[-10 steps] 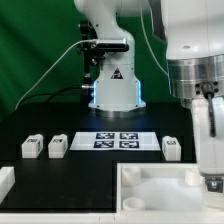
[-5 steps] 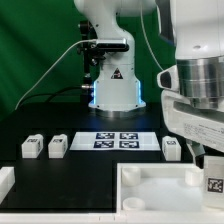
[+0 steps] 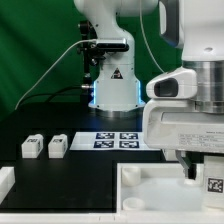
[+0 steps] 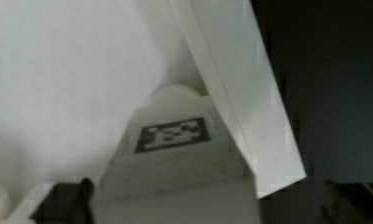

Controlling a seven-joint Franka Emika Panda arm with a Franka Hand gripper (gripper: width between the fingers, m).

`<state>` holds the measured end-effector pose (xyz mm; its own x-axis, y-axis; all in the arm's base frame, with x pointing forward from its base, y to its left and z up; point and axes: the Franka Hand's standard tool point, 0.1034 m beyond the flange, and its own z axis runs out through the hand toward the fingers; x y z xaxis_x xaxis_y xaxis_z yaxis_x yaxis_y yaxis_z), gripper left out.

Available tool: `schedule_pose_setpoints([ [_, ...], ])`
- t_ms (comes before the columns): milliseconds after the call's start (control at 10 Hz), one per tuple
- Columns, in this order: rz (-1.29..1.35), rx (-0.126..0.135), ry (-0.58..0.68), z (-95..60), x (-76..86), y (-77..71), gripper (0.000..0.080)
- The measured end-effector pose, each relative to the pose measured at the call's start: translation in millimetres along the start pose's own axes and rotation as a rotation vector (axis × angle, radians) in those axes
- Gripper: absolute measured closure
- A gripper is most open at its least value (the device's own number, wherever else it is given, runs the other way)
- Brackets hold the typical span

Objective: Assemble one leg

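My gripper [image 3: 197, 172] hangs at the exterior view's right, over the right end of the large white tray-like piece [image 3: 150, 192]. It is open around a white leg [image 3: 215, 185] whose black-and-white tag faces the camera. In the wrist view the leg [image 4: 201, 170] stands between my two dark fingers [image 4: 67, 203], the gripper [image 4: 209, 205] is open around it, and the tag [image 4: 178, 133] shows on its shaded face. Behind the leg lies the pale tray surface [image 4: 67, 80]. Whether the leg's end touches the tray is hidden.
Two more legs [image 3: 31, 147] [image 3: 57, 146] lie on the black table at the exterior view's left. The marker board [image 3: 115, 140] lies in front of the arm's base [image 3: 113, 90]. A white part [image 3: 5, 180] sits at the left edge.
The arm's hand has turned and now covers the leg that lay right of the marker board. The tagged leg has stayed over the tray's right end.
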<state>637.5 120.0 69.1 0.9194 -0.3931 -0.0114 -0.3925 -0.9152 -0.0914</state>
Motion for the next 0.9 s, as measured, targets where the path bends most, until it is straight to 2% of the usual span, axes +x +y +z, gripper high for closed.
schedule_pose_setpoints([
  [100, 0.026, 0.0, 0.0, 0.0, 0.1, 0.1, 0.0277],
  [200, 0.073, 0.003, -0.001, 0.1, -0.3, -0.4, 0.0417],
  [300, 0.167, -0.002, -0.004, 0.9, -0.2, 2.4, 0.0501],
  [600, 0.629, -0.001, -0.007, -0.5, 1.4, 4.7, 0.0501],
  [700, 0.93, 0.041, -0.004, 2.1, -0.1, 6.0, 0.0501],
  [800, 1.099, 0.084, 0.004, 3.5, -3.7, 8.8, 0.0501],
  [900, 1.132, 0.094, 0.003, 3.3, -4.2, 8.9, 0.0504],
])
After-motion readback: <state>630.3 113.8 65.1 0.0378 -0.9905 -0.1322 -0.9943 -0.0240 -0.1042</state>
